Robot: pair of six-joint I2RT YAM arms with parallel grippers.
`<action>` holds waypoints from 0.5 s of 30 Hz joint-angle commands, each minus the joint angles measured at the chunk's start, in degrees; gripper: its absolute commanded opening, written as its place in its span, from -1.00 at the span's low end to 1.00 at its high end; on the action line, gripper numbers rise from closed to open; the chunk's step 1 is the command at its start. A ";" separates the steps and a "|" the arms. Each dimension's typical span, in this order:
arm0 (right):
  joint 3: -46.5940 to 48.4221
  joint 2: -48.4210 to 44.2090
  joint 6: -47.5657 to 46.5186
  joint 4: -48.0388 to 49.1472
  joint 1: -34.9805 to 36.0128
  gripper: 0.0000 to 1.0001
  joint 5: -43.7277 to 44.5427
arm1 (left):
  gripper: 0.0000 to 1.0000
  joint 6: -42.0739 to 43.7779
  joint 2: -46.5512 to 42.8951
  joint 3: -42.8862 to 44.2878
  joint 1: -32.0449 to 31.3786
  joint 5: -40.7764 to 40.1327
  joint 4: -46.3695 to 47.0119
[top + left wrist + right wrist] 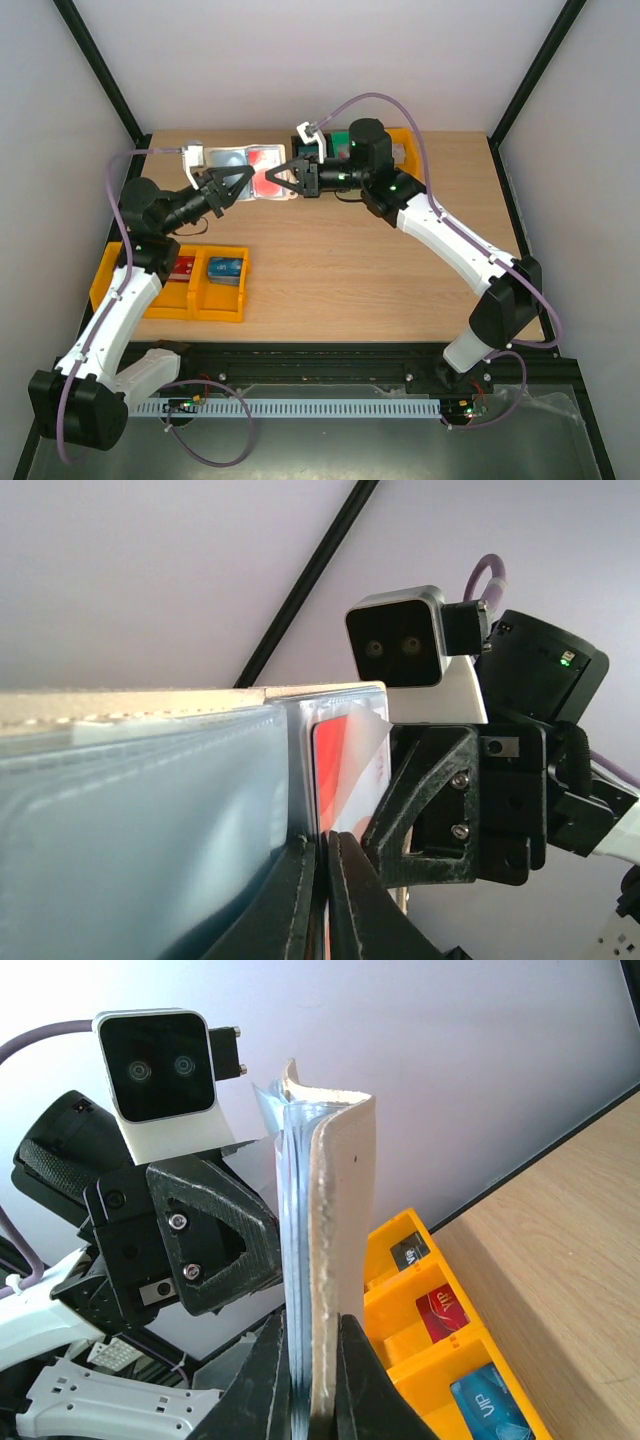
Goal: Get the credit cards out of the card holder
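Lab test cell: wooden table (pixel 340 270) walled by white panels (pixel 300 60), black frame struts (pixel 98 68) at its far corners, cable tray (pixel 300 408) along near edge.

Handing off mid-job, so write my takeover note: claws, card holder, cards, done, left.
Left claw: shut on the red card at its edge; card not yet out.
Right claw: shut on the card holder, held up open at the far side of the table.
Yellow bin, near left: red VIP card, blue card, dark card.
Done: holder open, card gripped.
Left: pull it out, then check for more; none visible from here.
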 commanded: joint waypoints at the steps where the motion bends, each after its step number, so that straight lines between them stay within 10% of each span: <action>1: 2.64 3.70 -0.61 5.64 2.88 -0.97 3.12 | -0.95 -1.37 -0.57 0.05 -4.68 16.86 4.46; 15: -1.76 0.41 -1.00 6.14 -0.84 -0.81 -4.07 | -0.95 3.86 -4.78 -1.27 1.38 6.95 -4.70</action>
